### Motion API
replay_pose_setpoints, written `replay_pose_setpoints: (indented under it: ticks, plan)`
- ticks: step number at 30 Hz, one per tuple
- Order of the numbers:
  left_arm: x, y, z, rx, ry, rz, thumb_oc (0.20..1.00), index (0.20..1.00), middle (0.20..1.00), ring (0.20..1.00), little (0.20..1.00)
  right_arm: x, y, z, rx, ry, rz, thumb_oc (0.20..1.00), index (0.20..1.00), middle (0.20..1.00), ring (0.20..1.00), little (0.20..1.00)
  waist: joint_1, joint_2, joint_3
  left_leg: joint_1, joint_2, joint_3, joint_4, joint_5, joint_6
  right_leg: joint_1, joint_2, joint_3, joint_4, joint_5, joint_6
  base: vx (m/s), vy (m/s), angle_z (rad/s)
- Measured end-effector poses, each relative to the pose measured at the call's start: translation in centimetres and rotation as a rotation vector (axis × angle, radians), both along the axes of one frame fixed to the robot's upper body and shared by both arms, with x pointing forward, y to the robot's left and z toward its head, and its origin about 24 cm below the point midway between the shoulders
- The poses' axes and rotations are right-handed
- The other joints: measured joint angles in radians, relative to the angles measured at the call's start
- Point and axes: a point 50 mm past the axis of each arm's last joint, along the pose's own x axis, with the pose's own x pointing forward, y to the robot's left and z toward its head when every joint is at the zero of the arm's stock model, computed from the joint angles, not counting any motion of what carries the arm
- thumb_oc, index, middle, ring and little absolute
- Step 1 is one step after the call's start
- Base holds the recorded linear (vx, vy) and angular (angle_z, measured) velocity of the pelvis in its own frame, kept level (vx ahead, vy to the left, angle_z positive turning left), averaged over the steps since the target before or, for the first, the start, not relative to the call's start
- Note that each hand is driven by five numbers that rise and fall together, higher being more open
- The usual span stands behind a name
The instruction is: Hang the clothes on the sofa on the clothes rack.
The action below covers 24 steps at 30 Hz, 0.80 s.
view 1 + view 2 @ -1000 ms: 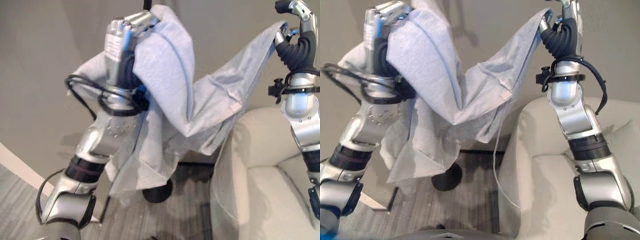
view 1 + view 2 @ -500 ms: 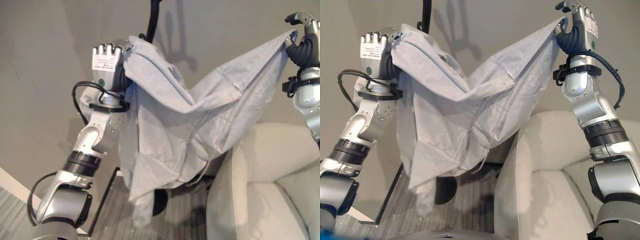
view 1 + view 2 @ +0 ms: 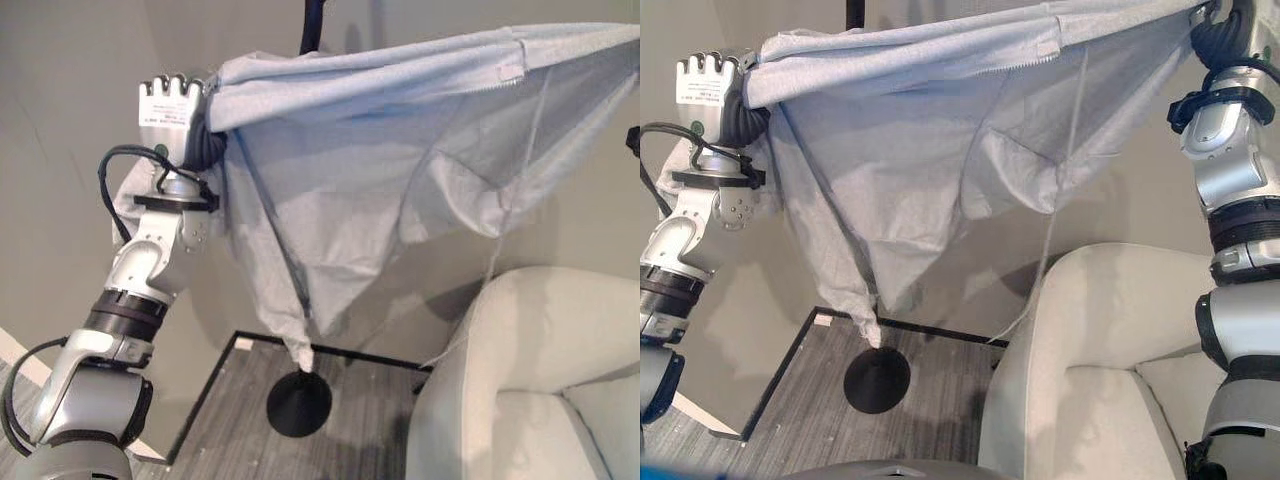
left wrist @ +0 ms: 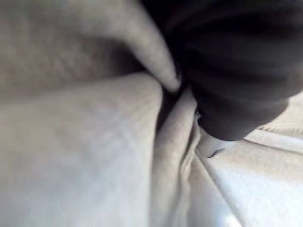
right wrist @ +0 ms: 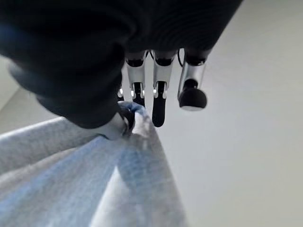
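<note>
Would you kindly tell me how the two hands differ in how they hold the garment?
The left hand is curled into a bunched wad of the grey garment; the right hand pinches just a corner. The left shows its back; the right sits at the frame edge. Both are raised, stretching it.

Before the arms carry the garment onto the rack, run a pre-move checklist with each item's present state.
1. Left hand shut on the grey garment: ok.
2. Right hand pinches the garment's far corner: ok.
3. Garment lifted off the sofa: ok, though a thin drawstring hangs close to the sofa back.
4. Top edge stretched between both hands: ok.
5. Rack pole rises behind the garment, its base on the floor: ok.
6. Hook or bar to hang on: cannot tell.
</note>
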Motion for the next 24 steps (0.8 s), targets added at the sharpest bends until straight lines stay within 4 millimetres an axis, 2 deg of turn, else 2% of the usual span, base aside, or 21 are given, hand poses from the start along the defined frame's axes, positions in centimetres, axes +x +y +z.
replay_pose_setpoints:
  ticks: [5,8,10,13,16,17,18,19,20,22,23,24]
  plan:
    - [1.1,1.1,-1.4,-0.029,0.146,0.027,0.2,0.2,0.2,0.2,0.2,1.1,0.6,-1.8,0.015,0.09,0.019,0.2,0.2,0.2,0.2,0.2,0.003,0.015,-0.021,-0.041,0.021,0.019,0.002,0.003,-0.004,-0.037,0.017,-0.001,0.0,0.004,-0.011,0.08,-0.062,0.02]
    - [1.7,1.5,-3.2,-0.035,0.26,0.04,0.2,0.2,0.2,0.2,0.2,2.2,1.5,-3.7,0.048,0.16,0.039,0.2,0.2,0.2,0.2,0.2,0.002,0.04,-0.03,-0.1,0.027,0.002,-0.002,0.038,-0.009,-0.087,0.026,-0.024,0.0,0.008,-0.018,-0.05,-0.038,0.18]
    - [1.7,1.3,-3.6,-0.026,0.291,0.03,0.2,0.2,0.2,0.2,0.2,2.5,1.6,-4.6,0.055,0.2,0.04,0.2,0.2,0.2,0.2,0.2,0.013,0.053,-0.027,-0.143,0.027,-0.007,0.002,0.063,-0.002,-0.125,0.029,-0.036,0.008,0.013,-0.025,-0.19,-0.005,0.24]
    - [1.9,1.1,-4.7,-0.07,0.338,0.004,0.2,0.2,0.2,0.2,0.2,3.1,2.6,-5.7,0.106,0.227,0.075,0.2,0.2,0.2,0.2,0.2,0.026,0.11,-0.013,-0.265,0.032,-0.034,0.002,0.117,0.014,-0.257,0.023,-0.058,0.072,0.001,-0.04,-0.21,0.021,0.32]
    - [1.8,0.9,-5.7,-0.088,0.366,-0.002,0.2,0.2,0.2,0.2,0.2,3.6,3.9,-6.6,0.119,0.249,0.115,0.2,0.2,0.2,0.2,0.2,0.05,0.153,0.015,-0.331,0.035,-0.037,0.002,0.129,0.028,-0.332,0.019,-0.065,0.103,0.002,-0.043,-0.22,0.067,0.13]
    - [1.7,0.9,-5.9,-0.088,0.368,-0.007,0.2,0.2,0.2,0.2,0.2,3.8,4.7,-6.7,0.12,0.251,0.145,0.2,0.2,0.2,0.2,0.2,0.054,0.17,0.024,-0.376,0.038,-0.034,0.002,0.121,0.009,-0.387,0.012,-0.063,0.13,-0.004,-0.042,-0.14,0.055,0.0]
    - [1.7,0.6,-5.7,-0.088,0.362,-0.021,0.2,0.2,0.2,0.2,0.2,3.9,4.8,-7.1,0.12,0.264,0.153,0.2,0.2,0.2,0.2,0.2,0.056,0.174,0.027,-0.414,0.044,-0.013,-0.003,0.105,0.007,-0.423,0.007,-0.067,0.133,0.005,-0.047,-0.1,0.043,0.12]
    - [1.7,-0.1,-5.5,-0.095,0.342,-0.057,0.2,0.2,0.2,0.2,0.2,3.8,4.8,-7.8,0.124,0.284,0.15,0.2,0.2,0.2,0.2,0.2,0.053,0.164,0.044,-0.443,0.049,0.049,0.0,0.08,-0.003,-0.457,-0.014,-0.08,0.133,0.015,-0.052,-0.07,0.032,0.19]
    - [1.6,-0.4,-5.4,-0.102,0.334,-0.075,0.2,0.2,0.2,0.2,0.2,3.9,4.8,-8.1,0.129,0.293,0.148,0.2,0.2,0.2,0.2,0.2,0.047,0.154,0.053,-0.459,0.051,0.077,0.02,0.084,0.002,-0.479,-0.032,-0.082,0.143,0.015,-0.052,-0.07,0.025,0.11]
    - [1.5,-0.3,-5.9,-0.114,0.344,-0.075,0.2,0.2,0.2,0.2,0.2,3.9,5.0,-8.5,0.132,0.304,0.151,0.2,0.2,0.2,0.2,0.2,0.043,0.149,0.063,-0.468,0.086,0.079,0.087,0.092,0.014,-0.523,-0.053,-0.068,0.168,0.016,-0.047,-0.05,0.02,-0.08]
    - [1.4,-0.1,-6.5,-0.182,0.339,-0.074,0.2,0.2,0.2,0.2,0.2,3.9,5.9,-8.5,0.13,0.288,0.188,0.2,0.2,0.2,0.2,0.2,0.024,0.166,0.088,-0.45,0.078,0.054,0.046,0.094,0.005,-0.544,-0.064,-0.059,0.19,0.023,-0.029,-0.03,0.015,0.09]
    - [1.5,-1.2,-7.9,-0.284,0.358,-0.107,0.2,0.2,0.2,0.2,0.2,3.6,6.5,-10.1,0.158,0.301,0.229,0.2,0.2,0.2,0.2,0.2,0.008,0.163,0.134,-0.434,0.047,0.054,0.023,0.127,0.05,-0.569,-0.115,-0.055,0.262,0.023,-0.024,-0.01,0.013,0.17]
